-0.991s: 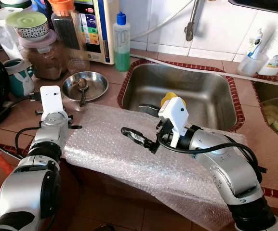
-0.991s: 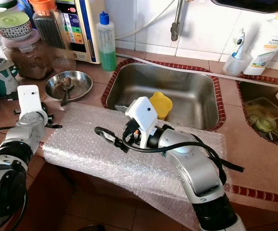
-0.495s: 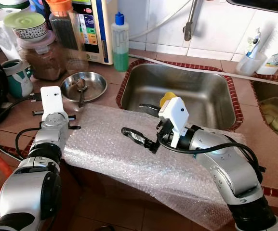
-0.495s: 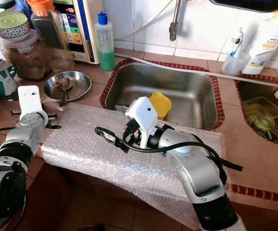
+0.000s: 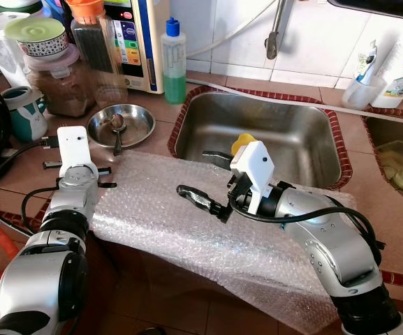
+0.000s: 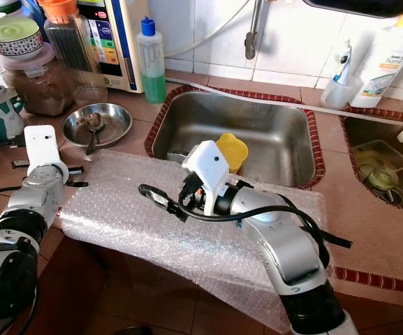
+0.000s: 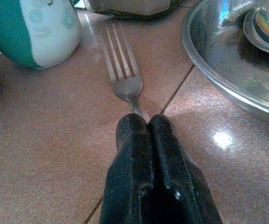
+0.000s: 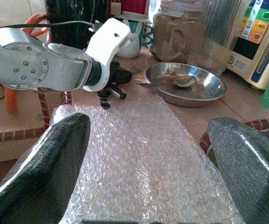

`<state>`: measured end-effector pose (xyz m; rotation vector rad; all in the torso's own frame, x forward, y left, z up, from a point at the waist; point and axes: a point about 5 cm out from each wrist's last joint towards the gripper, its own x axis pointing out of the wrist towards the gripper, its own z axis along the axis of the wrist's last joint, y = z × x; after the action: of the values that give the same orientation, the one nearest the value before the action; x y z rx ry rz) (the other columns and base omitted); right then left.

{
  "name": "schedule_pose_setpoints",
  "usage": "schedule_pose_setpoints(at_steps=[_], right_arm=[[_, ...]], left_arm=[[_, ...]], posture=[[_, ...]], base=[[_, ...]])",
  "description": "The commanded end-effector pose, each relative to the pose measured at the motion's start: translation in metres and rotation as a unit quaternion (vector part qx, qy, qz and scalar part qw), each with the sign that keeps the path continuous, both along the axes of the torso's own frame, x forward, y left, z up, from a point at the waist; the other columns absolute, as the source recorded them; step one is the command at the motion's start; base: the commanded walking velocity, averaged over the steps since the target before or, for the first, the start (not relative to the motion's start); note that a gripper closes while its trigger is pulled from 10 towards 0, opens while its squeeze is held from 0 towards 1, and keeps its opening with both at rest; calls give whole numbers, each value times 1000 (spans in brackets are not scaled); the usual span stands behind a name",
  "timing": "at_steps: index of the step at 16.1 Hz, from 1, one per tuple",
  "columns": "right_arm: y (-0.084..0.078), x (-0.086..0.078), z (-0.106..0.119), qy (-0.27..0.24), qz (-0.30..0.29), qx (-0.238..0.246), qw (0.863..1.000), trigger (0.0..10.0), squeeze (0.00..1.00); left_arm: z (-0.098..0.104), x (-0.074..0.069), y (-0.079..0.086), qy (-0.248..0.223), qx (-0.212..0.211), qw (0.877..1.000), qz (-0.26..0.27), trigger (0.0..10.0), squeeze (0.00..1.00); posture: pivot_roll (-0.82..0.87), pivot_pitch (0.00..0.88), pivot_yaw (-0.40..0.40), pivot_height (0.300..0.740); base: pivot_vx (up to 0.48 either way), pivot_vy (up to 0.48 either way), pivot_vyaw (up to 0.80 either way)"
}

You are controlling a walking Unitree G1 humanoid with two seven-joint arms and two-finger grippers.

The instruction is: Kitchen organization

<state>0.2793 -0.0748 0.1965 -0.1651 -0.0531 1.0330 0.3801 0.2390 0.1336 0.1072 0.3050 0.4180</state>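
A steel fork (image 7: 123, 74) lies flat on the brown tiled counter, tines pointing away toward a teal and white mug (image 7: 36, 28). My left gripper (image 7: 141, 125) is shut on the fork's handle, low over the tiles, left of the steel bowl (image 5: 122, 124). That bowl holds a spoon. My right gripper (image 5: 208, 178) hangs open over the sheet of bubble wrap (image 5: 159, 209) in front of the sink, with nothing between its fingers (image 8: 36, 168).
The steel sink (image 5: 292, 118) holds a yellow cup (image 5: 242, 142). Jars, a green-lidded bowl and a green soap bottle (image 5: 176, 63) crowd the back left. A black cable (image 5: 5, 167) runs by the left arm. A second basin (image 5: 400, 167) is at far right.
My left wrist has drifted a touch to the left. The right arm has stayed where it was.
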Motion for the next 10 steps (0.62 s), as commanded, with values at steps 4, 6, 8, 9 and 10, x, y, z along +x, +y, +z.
schedule_pose_setpoints(at_steps=[4, 6, 8, 9, 10], right_arm=[[-1, -1, 2, -7, 0, -3, 1000, 10000, 0], [-1, -2, 2, -7, 0, -3, 1000, 10000, 0], [-1, -1, 2, -6, -1, -2, 1000, 10000, 0], [-1, -1, 2, -7, -1, -2, 1000, 10000, 0], [-1, -1, 2, -7, -2, -2, 1000, 10000, 0]], left_arm=[[-21, -11, 6, 40, -12, 999, 14, 0, 0], [-16, -10, 8, 27, 0, 999, 18, 0, 0], [-9, -8, 12, 10, 23, 999, 30, 0, 0], [-7, -8, 14, 4, 28, 999, 37, 0, 0], [-5, -9, 15, -11, 35, 998, 45, 0, 0]], posture=[[17, 98, 22, 740], [17, 99, 22, 740], [17, 100, 20, 740], [17, 101, 20, 740], [16, 101, 20, 740]], base=[[0, 0, 0], [0, 0, 0], [0, 0, 0], [0, 0, 0], [0, 0, 0]])
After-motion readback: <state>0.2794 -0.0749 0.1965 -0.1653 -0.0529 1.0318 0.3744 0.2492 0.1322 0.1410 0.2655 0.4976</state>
